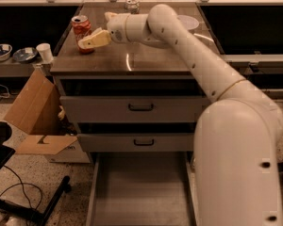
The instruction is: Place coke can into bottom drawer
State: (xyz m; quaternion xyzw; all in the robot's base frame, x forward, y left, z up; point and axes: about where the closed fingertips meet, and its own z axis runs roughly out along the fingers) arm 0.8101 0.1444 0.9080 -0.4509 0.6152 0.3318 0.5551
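The coke can [80, 27], red with a silver top, stands upright at the left of the cabinet top [132, 62]. My gripper [95, 29] is right beside the can on its right, with the arm reaching in from the right. It is open: one pale finger [95, 39] lies across the can's front right side and the other tip shows behind it. The can still rests on the top. The bottom drawer [141, 192] is pulled out, its flat grey floor bare.
A silver can [131, 4] and a white dish [188, 21] sit at the back of the cabinet top. The two upper drawers [141, 108] are shut. A cardboard box [35, 121], bowls [0, 51], a white cup [45, 52] and a black stand [19, 201] are on the left.
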